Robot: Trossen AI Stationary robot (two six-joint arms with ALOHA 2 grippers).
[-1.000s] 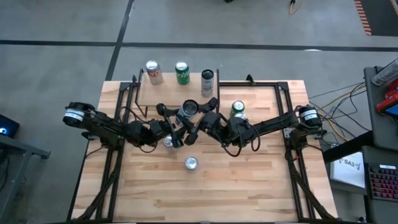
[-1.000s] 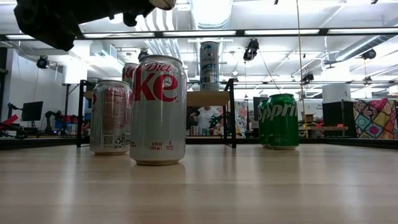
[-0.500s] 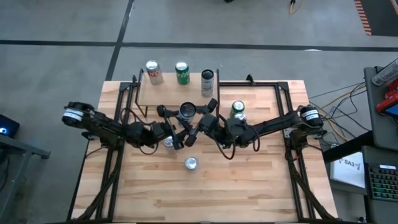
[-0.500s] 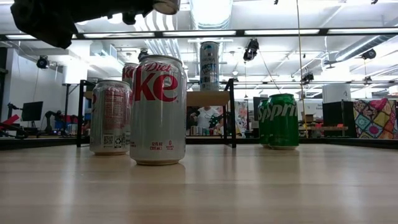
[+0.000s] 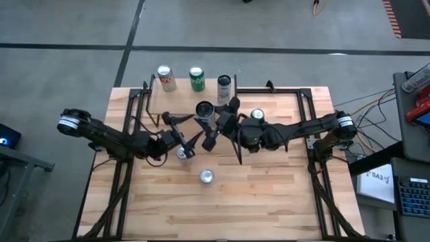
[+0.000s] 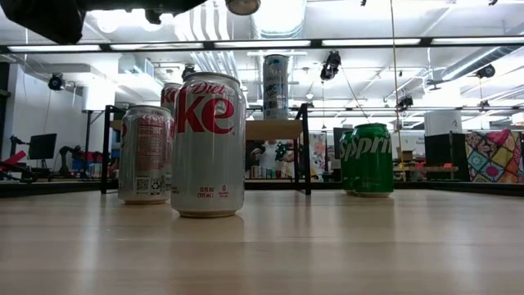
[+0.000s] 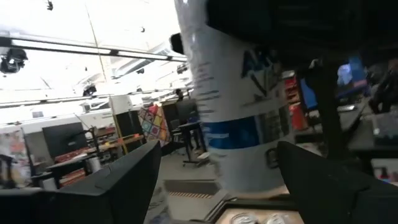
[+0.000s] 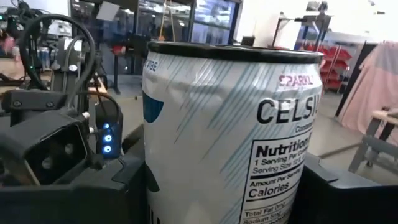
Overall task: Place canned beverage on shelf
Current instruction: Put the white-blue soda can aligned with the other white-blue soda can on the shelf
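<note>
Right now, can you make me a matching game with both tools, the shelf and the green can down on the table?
Things:
1. right tool
2. left tool
3. shelf
4. low green can

States:
A. stands on the tabletop
B. open
C. carries three cans
D. shut on a white Celsius can

Pairs: 1-D, 2-B, 3-C, 4-A

Fills most of the right wrist view: a white Celsius can (image 8: 227, 134), upright, nutrition panel facing the lens — dark fingers (image 8: 348, 196) flanking both sides. Just beside it, the other arm's black housing (image 8: 59, 146) with small blue lights.
</note>
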